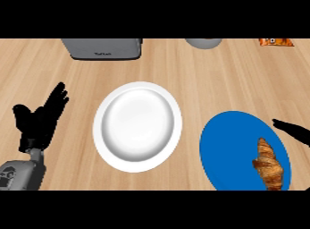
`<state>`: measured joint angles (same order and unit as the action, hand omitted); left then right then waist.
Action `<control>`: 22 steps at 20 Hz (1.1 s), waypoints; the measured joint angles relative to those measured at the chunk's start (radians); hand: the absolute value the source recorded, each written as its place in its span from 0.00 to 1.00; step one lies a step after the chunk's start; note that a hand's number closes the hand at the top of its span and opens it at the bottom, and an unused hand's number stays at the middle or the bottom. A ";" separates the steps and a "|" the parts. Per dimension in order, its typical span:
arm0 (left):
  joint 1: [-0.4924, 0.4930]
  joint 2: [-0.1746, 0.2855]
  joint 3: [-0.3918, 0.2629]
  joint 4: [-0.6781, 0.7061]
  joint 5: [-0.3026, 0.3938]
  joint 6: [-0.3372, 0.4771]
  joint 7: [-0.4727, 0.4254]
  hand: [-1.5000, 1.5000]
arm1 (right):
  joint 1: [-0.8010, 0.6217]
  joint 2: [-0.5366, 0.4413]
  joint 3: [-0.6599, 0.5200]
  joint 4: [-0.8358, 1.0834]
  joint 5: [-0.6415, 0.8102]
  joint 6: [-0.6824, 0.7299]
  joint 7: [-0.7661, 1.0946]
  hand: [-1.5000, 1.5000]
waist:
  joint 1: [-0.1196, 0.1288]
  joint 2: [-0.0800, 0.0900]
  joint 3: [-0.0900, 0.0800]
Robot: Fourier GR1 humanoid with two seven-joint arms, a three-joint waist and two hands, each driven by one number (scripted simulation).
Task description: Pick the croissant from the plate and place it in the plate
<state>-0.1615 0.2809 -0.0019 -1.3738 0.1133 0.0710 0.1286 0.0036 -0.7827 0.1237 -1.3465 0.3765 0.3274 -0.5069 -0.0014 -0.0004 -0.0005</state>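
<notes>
A golden-brown croissant (269, 163) lies on the right part of a blue plate (230, 147) at the lower right of the head view. A bare white plate (137, 126) sits in the middle of the wooden counter. My right hand (303, 134) comes in from the right edge with straight fingers, just right of the croissant and over the blue plate's rim, holding nothing. My left hand (39, 118) rests open at the left, fingers up, well apart from the white plate.
A grey toaster (103, 48) stands at the back edge, left of centre. A grey rounded object (204, 42) sits at the back, and an orange packet (276, 42) at the back right.
</notes>
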 measured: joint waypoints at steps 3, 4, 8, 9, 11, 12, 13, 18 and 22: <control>0.004 -0.001 0.008 -0.012 -0.001 -0.009 0.008 0.50 | 0.007 0.008 0.018 -0.039 0.053 0.015 0.055 0.00 | 0.000 0.000 0.000; 0.004 -0.002 0.009 -0.023 -0.003 -0.009 0.018 0.50 | -0.005 0.012 0.019 -0.014 0.075 0.017 0.046 0.00 | 0.001 0.000 0.000; 0.000 -0.006 0.023 -0.003 -0.015 -0.026 0.002 0.50 | -0.016 0.028 0.022 -0.034 0.128 0.060 0.083 0.00 | 0.001 0.000 0.000; 0.000 -0.003 0.032 0.002 -0.010 -0.035 -0.003 0.50 | -0.017 0.040 0.029 -0.040 0.146 0.065 0.097 0.00 | 0.001 0.000 0.000; 0.000 -0.020 0.031 0.002 -0.019 -0.029 -0.005 0.50 | -0.036 0.062 0.031 -0.053 0.166 0.091 0.131 0.00 | 0.001 0.000 0.000; 0.001 -0.027 0.029 -0.001 -0.027 -0.026 -0.002 0.50 | -0.046 0.078 0.033 -0.041 0.187 0.092 0.134 0.00 | 0.002 0.000 0.000; 0.007 -0.026 0.035 -0.008 -0.028 -0.032 -0.001 0.50 | -0.045 0.090 0.030 -0.034 0.206 0.089 0.132 0.00 | 0.002 0.000 0.000; -0.020 -0.043 0.041 -0.020 -0.046 -0.031 0.036 0.50 | -0.078 0.150 0.026 0.019 0.293 0.082 0.139 0.00 | 0.002 0.000 0.000; 0.011 -0.050 0.053 -0.037 -0.059 -0.044 0.027 0.50 | -0.082 0.179 0.011 0.026 0.352 0.090 0.139 0.00 | 0.002 0.000 0.000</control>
<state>-0.1507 0.2312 0.0509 -1.4110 0.0539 0.0265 0.1555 -0.0789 -0.6035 0.1352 -1.3206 0.7282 0.4171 -0.3682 0.0008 -0.0003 -0.0001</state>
